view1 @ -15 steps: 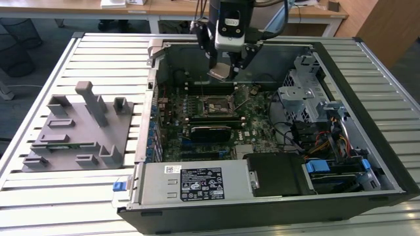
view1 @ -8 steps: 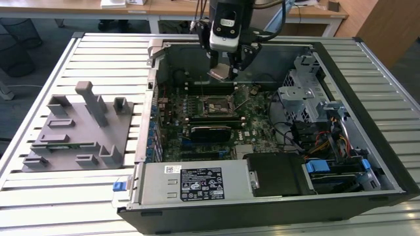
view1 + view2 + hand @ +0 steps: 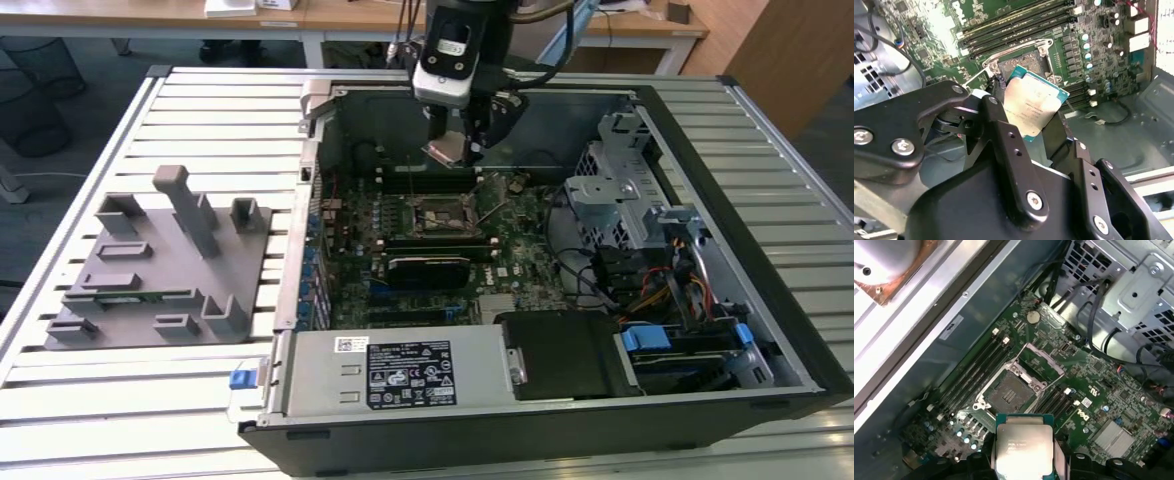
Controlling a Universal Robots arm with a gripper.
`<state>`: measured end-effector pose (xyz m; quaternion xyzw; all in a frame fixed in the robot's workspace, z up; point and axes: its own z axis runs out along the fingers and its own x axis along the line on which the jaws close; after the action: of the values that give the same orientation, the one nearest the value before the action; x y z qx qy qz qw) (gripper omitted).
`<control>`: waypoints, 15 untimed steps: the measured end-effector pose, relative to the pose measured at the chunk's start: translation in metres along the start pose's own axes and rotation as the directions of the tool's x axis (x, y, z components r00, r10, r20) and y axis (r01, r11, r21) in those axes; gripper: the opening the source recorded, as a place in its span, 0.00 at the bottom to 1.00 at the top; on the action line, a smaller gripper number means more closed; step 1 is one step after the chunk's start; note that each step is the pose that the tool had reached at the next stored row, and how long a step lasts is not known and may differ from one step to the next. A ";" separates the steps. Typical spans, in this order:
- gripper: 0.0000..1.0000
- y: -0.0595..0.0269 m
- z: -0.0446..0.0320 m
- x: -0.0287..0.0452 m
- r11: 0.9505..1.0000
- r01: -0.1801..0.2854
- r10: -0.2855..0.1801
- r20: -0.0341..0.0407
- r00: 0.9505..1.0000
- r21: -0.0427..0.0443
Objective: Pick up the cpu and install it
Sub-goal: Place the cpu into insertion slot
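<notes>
The bench (image 3: 200, 90) has a pale metal top of long parallel slats (ridged, with dark gaps between). Two things rest directly on it. A grey moulded fixture block (image 3: 147, 270) sits toward the exterior view's left. Just beside it, an open computer case (image 3: 534, 435) lies on its side across the middle and right.

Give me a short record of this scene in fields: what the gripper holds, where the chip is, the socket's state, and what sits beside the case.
gripper: shut on the cpu, over the open computer case
cpu: held by its edges, metal top visible in both wrist views, above the motherboard, not seated
socket: empty, cover frame swung open
grey fixture: on the slatted table, to the exterior view's left of the case
</notes>
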<state>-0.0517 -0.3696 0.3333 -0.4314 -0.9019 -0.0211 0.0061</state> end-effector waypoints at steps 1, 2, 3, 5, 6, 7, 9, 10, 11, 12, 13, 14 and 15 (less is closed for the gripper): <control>0.54 0.0000 0.0003 0.0000 1.000 -0.014 0.014 0.001 1.000 0.000; 0.54 0.0000 0.0007 0.0000 1.000 -0.029 0.029 0.001 1.000 -0.001; 0.54 0.0000 0.0011 0.0000 0.999 -0.045 0.045 0.002 0.999 -0.001; 0.54 0.0000 0.0017 0.0000 0.997 -0.074 0.074 0.003 0.997 -0.002; 0.54 0.0001 0.0020 0.0001 0.996 -0.086 0.086 0.003 0.996 -0.002; 0.54 0.0001 0.0022 0.0002 0.995 -0.097 0.097 0.003 0.995 -0.003; 0.54 0.0002 0.0027 0.0003 0.993 -0.122 0.122 0.004 0.993 -0.004; 0.54 0.0002 0.0029 0.0003 0.991 -0.135 0.135 0.005 0.991 -0.004; 0.54 0.0003 0.0032 0.0003 0.989 -0.148 0.148 0.005 0.989 -0.005; 0.54 0.0003 0.0036 0.0004 0.986 -0.165 0.165 0.006 0.986 -0.005; 0.54 0.0003 0.0039 0.0004 0.984 -0.179 0.179 0.006 0.984 -0.006; 0.54 0.0003 0.0043 0.0004 0.981 -0.192 0.192 0.007 0.981 -0.006; 0.54 0.0003 0.0046 0.0004 0.979 -0.204 0.204 0.007 0.979 -0.007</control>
<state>-0.0517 -0.3689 0.3287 -0.5217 -0.8529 -0.0213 0.0036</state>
